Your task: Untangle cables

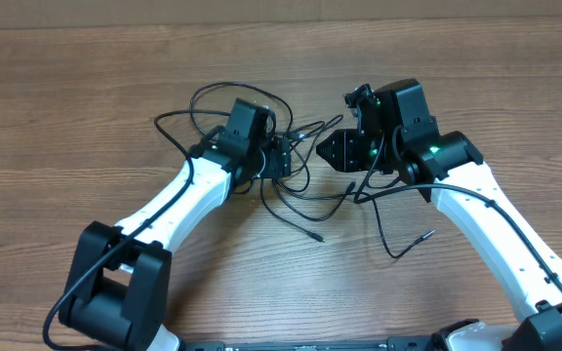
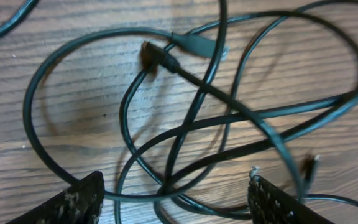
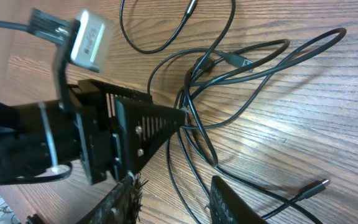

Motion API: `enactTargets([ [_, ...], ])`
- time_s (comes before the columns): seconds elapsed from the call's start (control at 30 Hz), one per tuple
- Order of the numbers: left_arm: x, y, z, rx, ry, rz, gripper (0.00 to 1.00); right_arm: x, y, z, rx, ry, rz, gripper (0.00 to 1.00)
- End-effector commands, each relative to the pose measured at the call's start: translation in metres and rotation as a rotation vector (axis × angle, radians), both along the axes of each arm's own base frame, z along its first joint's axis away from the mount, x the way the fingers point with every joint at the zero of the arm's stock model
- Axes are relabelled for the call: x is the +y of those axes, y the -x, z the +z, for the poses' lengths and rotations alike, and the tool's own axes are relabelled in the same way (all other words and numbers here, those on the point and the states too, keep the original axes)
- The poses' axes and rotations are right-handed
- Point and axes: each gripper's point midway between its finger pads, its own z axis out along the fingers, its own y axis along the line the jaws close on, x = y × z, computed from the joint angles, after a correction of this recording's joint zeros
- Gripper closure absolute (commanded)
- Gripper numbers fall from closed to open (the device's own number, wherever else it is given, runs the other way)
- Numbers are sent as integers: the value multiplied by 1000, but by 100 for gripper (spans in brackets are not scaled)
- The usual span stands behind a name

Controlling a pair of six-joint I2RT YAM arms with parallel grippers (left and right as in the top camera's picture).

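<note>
The tangle of black cables (image 2: 199,88) lies mid-bench (image 1: 66,97) between both arms, the left gripper (image 2: 176,208) poised over crossed loops with jaws released and the right gripper (image 3: 173,205) seemingly spread empty too, so strand-picking is in hand, and next comes clenching one loop and drawing it clear.

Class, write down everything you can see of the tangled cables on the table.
The cables are thin, black, flexible cords, rubbery-looking, with small plugs at the ends. They lie on the wooden table, looped and crossing one another in a tangle mid-table, two loose ends trailing toward the robot. The left gripper hovers over the tangle, jaws open, strands passing between them; contact is unclear. The right gripper, also open, is alongside.
</note>
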Motion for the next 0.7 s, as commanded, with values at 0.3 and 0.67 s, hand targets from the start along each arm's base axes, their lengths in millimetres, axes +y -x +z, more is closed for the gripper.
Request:
enactTargets([
  [0.3,-10,3,-44,43,-30,-119,96,-1,-3,6,-21,7,-6,65],
  [0.67,-12,4,84,-174,60,-122,96,-4,-2,-5,-1,30,-15,60],
])
